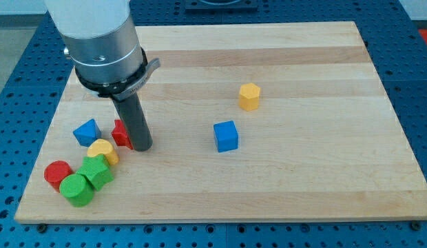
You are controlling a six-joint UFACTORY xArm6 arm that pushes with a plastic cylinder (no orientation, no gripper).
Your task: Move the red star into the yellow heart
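The red star (120,133) lies at the view's left on the wooden board, partly hidden behind my rod. The yellow heart (103,149) sits just below and left of it, almost touching. My tip (142,147) rests on the board right against the star's right side, to the right of the heart.
A blue triangular block (86,131) lies left of the star. A red cylinder (58,173), a green cylinder (77,189) and a green block (97,171) cluster below the heart. A blue cube (226,136) and a yellow hexagonal block (249,96) stand mid-board. The board's left edge (41,162) is close.
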